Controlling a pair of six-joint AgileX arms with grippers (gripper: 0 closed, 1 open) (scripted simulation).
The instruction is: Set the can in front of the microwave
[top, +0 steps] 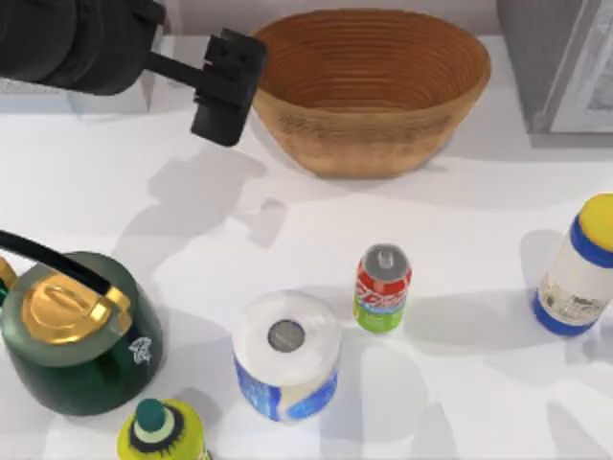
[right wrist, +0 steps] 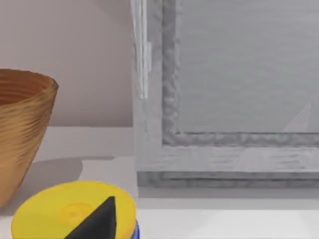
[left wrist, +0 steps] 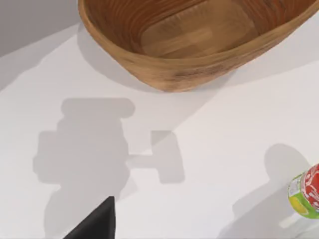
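Observation:
The can [top: 382,288] stands upright on the white table, right of centre, with a red upper band, a green lower band and a silver top. Its side also shows in the left wrist view as the can [left wrist: 306,192]. My left gripper [top: 223,103] hangs over the back left of the table beside the basket, well away from the can. A grey boxy appliance [top: 565,67] with a framed door [right wrist: 239,99] stands at the back right; I cannot tell whether it is the microwave. My right gripper [right wrist: 97,224] is low at the right, near the jar's cap.
A wooden basket [top: 316,144] sits at the back centre. A white-and-blue paper roll [top: 285,356] stands just left of the can. The yellow-capped jar [top: 578,273] is at the right edge. A green kettle [top: 72,331] and a yellow-green bottle [top: 161,433] are at the front left.

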